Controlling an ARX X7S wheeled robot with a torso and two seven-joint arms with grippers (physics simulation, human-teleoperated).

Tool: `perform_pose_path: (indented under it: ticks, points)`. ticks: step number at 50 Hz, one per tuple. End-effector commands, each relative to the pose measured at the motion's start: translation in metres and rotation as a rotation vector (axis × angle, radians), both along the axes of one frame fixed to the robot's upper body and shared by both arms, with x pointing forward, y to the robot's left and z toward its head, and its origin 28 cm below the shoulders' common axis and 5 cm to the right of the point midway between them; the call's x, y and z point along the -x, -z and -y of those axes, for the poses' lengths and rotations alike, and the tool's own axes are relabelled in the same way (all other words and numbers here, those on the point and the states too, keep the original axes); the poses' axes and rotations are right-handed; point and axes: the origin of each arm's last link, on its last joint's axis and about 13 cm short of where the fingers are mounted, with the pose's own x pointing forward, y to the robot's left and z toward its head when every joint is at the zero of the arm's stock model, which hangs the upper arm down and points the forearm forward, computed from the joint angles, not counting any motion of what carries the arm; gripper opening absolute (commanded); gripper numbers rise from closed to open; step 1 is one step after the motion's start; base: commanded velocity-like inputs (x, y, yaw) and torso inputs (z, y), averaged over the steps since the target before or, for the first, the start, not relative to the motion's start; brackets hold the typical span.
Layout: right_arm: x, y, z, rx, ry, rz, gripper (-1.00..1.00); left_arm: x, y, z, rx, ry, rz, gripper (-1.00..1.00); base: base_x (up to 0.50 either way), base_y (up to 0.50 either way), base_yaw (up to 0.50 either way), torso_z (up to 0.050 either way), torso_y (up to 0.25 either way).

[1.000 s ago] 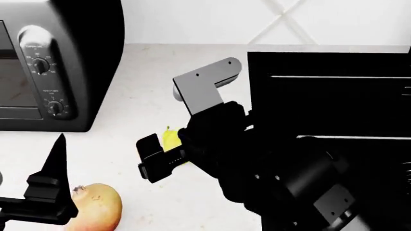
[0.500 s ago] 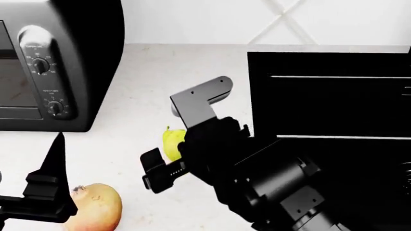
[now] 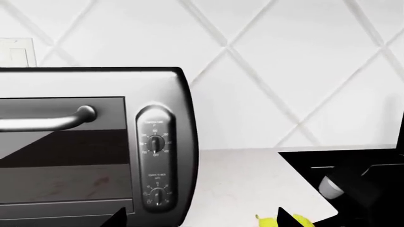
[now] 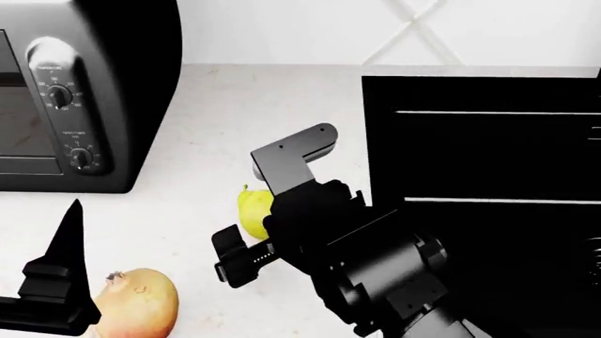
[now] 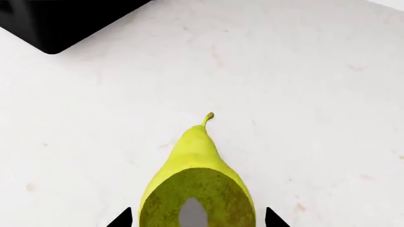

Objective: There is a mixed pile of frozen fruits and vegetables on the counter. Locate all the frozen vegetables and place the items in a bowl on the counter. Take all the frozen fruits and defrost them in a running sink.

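Looking through the right wrist camera, I see my right gripper (image 5: 197, 220) straddling the yellow pear (image 5: 197, 189), a black fingertip (image 5: 121, 220) showing on each side of its wide end. The tips stand apart with the fruit between them, and I cannot tell whether they press on it. The pear lies on the white counter (image 5: 315, 94) with its thin stem pointing away from the gripper. In the head view the right gripper (image 4: 246, 243) sits over the pear (image 4: 252, 210), hiding most of it, with the black arm running back toward the lower right.

Just to the right of that arm is the black sink (image 4: 479, 141), its edge close to the pear but not touching it.

My left gripper (image 4: 52, 292) hangs at the lower left of the head view, one pointed finger raised; I cannot tell from these views how its fingers stand. The round tan-orange fruit (image 4: 139, 303) lies on the counter just beside it.

Behind it, at the back left of the counter, stands the black toaster oven (image 4: 84, 91) with its knobs facing me.
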Motion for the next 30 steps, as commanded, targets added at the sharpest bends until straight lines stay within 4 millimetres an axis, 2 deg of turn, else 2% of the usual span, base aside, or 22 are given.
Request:
perform_pose_path:
  ticks: [1,8,9,19,26,30]
  points:
    - [-0.008,0.011,0.000,0.029,0.004,-0.009,1.00,0.003,0.000,-0.003,-0.001,-0.001,-0.001,1.00,0.00,0.00,0.00,0.000,0.000]
    - [-0.006,0.013,-0.001,0.032,-0.011,-0.004,1.00,0.003,0.001,-0.003,-0.001,-0.001,-0.002,1.00,0.00,0.00,0.00,0.000,0.000]
    - [-0.004,0.012,-0.002,0.050,-0.020,0.020,-1.00,0.003,0.001,-0.003,-0.001,-0.001,-0.003,1.00,0.00,0.00,0.00,0.000,0.000]
    - [0.006,-0.006,0.000,0.014,-0.020,0.089,-1.00,0.001,0.001,-0.001,-0.004,-0.001,-0.007,1.00,0.00,0.00,0.00,0.000,0.000]
    - [0.019,-0.033,0.007,-0.019,-0.015,0.160,-1.00,-0.006,0.001,0.003,-0.034,0.003,-0.035,1.00,0.00,0.00,0.00,0.000,0.000]
    - [0.021,-0.038,0.013,-0.027,0.000,0.176,-1.00,0.005,-0.006,0.000,-0.050,0.060,-0.079,1.00,0.00,0.00,0.00,0.000,0.000]
